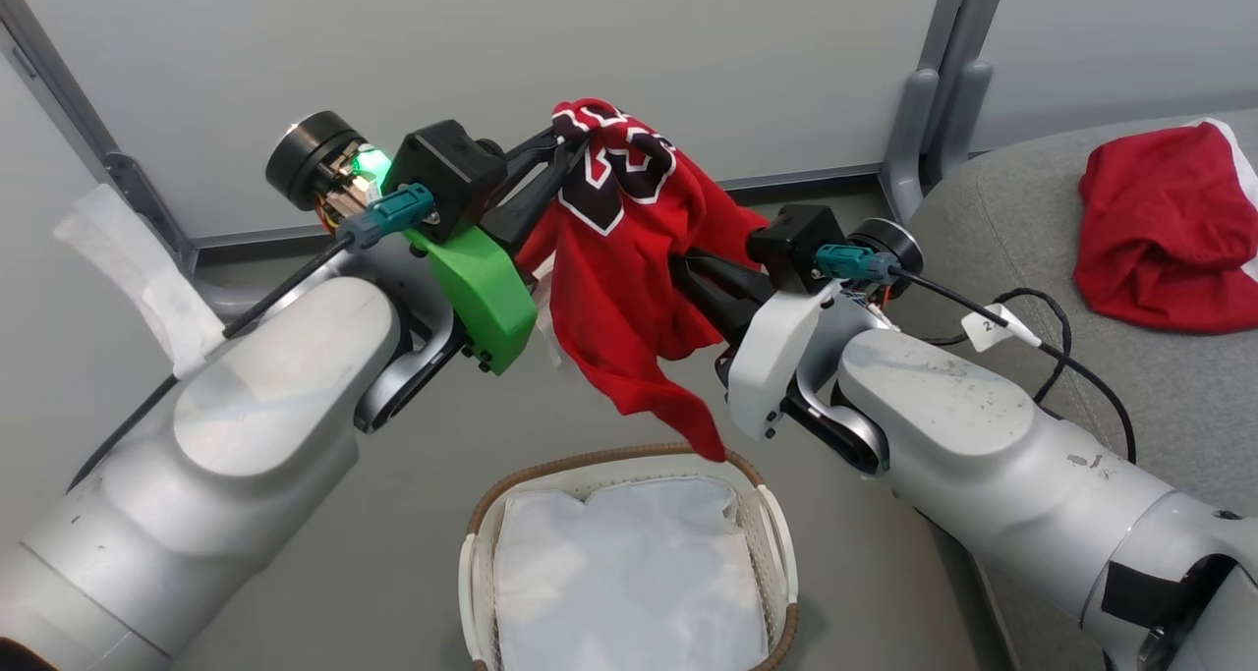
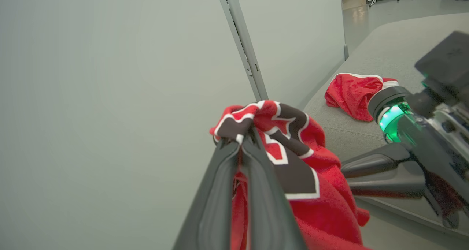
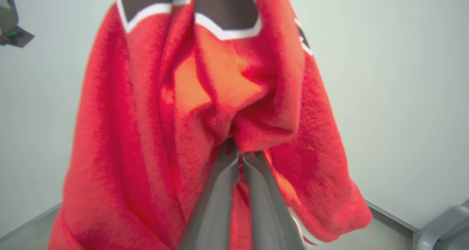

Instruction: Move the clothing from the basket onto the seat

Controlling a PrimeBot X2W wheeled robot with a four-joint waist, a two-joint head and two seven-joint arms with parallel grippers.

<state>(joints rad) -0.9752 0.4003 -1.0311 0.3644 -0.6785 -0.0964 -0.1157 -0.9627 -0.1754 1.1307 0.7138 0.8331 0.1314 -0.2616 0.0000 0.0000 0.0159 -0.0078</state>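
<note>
The red jersey (image 1: 629,288) with black-and-white numerals hangs in the air above the basket (image 1: 590,462), its lowest corner just over the brown rim. My left gripper (image 1: 568,148) is shut on the jersey's top fold (image 2: 256,122). My right gripper (image 1: 693,270) is shut on a bunch of red cloth lower down (image 3: 234,133), its fingertips buried in the fabric. In the left wrist view my left gripper (image 2: 243,137) pinches the lettering. A plain red piece (image 1: 1165,229) lies crumpled on the grey seat (image 1: 993,209) at the right. A white liner (image 1: 629,573) lies in the basket.
Pale partition panels stand close behind the jersey, with a grey post foot (image 1: 934,111) by the seat's corner. White paper (image 1: 138,258) clings to the cable on my left forearm. A black cable (image 1: 1061,347) loops off my right forearm over the seat's edge.
</note>
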